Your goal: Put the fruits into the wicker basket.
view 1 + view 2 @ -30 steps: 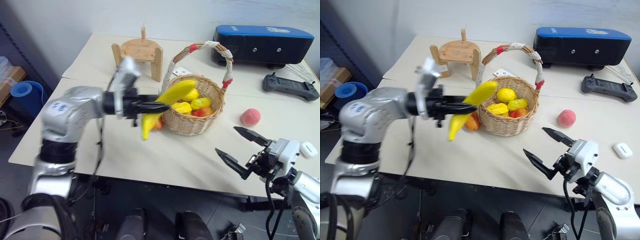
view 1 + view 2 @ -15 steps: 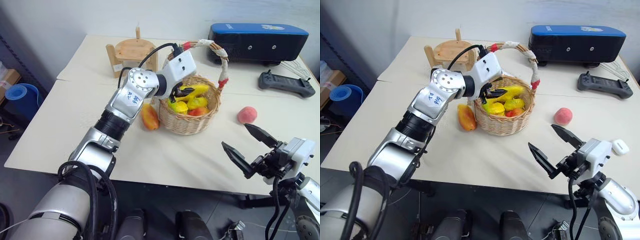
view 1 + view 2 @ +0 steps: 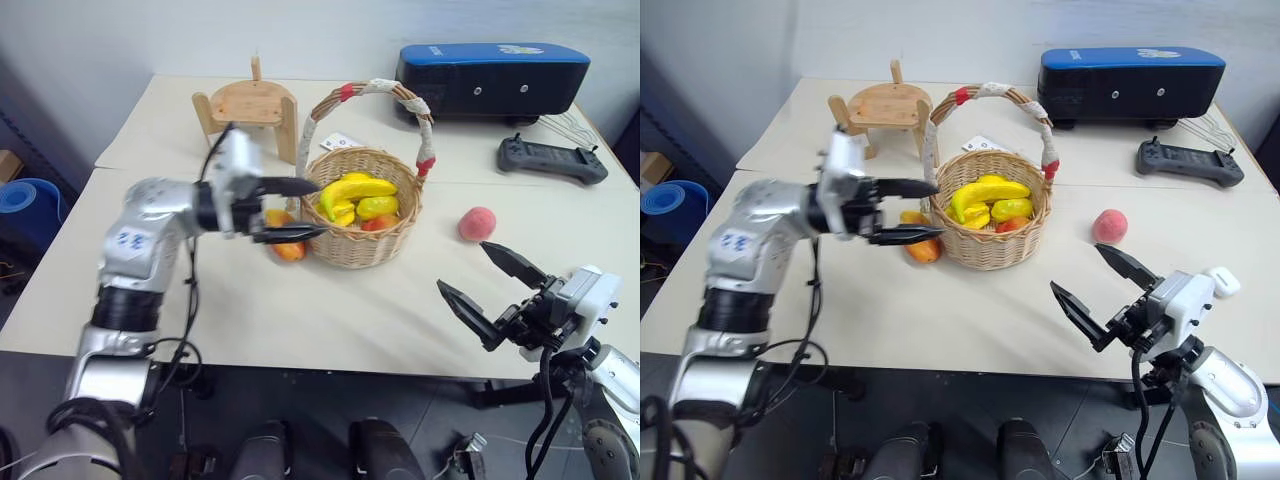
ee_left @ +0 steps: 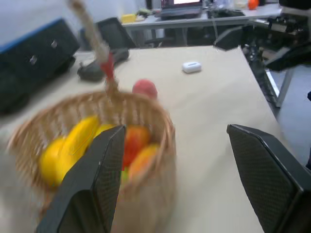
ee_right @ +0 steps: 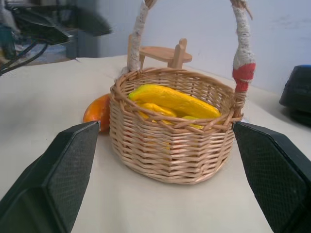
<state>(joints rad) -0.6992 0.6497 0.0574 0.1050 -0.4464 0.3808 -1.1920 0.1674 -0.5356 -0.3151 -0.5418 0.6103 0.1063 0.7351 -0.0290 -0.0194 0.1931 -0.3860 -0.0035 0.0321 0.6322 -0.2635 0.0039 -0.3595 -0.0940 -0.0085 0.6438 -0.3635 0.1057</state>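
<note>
A tan woven wicker basket (image 3: 362, 245) has a handle wrapped in white cloth with red bands. Inside lie a bright yellow banana (image 3: 356, 188) and other yellow and red fruits. An orange-red mango (image 3: 284, 245) and a pink peach (image 3: 477, 223) sit on the cream table (image 3: 330, 310). A case (image 3: 487, 78) is blue-topped black.

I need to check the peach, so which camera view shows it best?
The right eye view: the peach lies unobstructed on the table, right of the wicker basket. The left eye view shows it similarly. In the left wrist view it peeks blurred behind the basket rim.
</note>
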